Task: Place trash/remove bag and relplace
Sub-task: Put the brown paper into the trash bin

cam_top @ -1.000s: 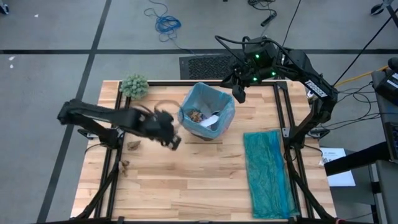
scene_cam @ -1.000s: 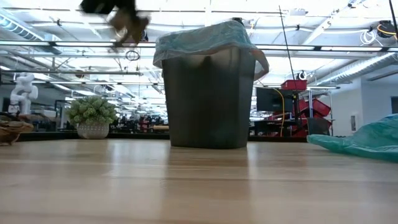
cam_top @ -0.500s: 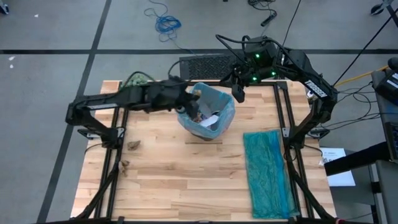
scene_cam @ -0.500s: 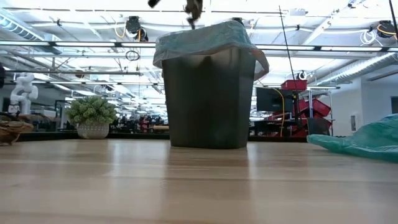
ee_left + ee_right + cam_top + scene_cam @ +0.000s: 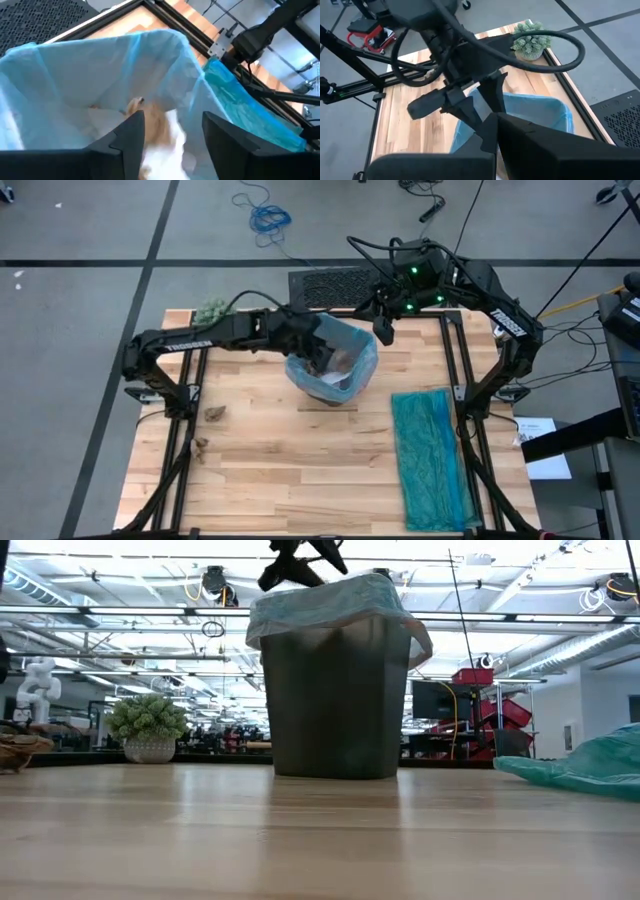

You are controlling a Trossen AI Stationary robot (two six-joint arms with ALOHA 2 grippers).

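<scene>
Left wrist view shows the nearest part: my left jaws (image 5: 170,137) hang spread apart over the mouth of the bin, gripping nothing, and between them a brown wad (image 5: 150,120) is blurred inside the bag (image 5: 75,75), above white scraps. I judge it has just left my grip.

Below the jaws, the bag lines the bin (image 5: 335,705) and folds out over its rim all round. It is thin, crinkly blue film: light, soft and slippery, and likely to tear if I snag it. To lift it out I would pinch the folded collar at the rim, where the film is doubled, not the wall. With the trash inside it should weigh little, but it will sag and swing.

High view puts the bin at the middle back of the surface (image 5: 300,470), with my left arm reaching across to it from the left. Two more brown wads, one (image 5: 215,413) nearer the bin and one (image 5: 201,445) nearer the front, lie on the surface well apart from the bin on the left. They look light and crushable, so a gentle pinch across the middle should do. I judge the trash step is unfinished.

Further right, the teal bag (image 5: 432,455) lies flat along the right side. At the far edge behind the bin, my right jaws (image 5: 384,330) wait clenched and empty; the plant (image 5: 210,311) sits at the far left corner.
</scene>
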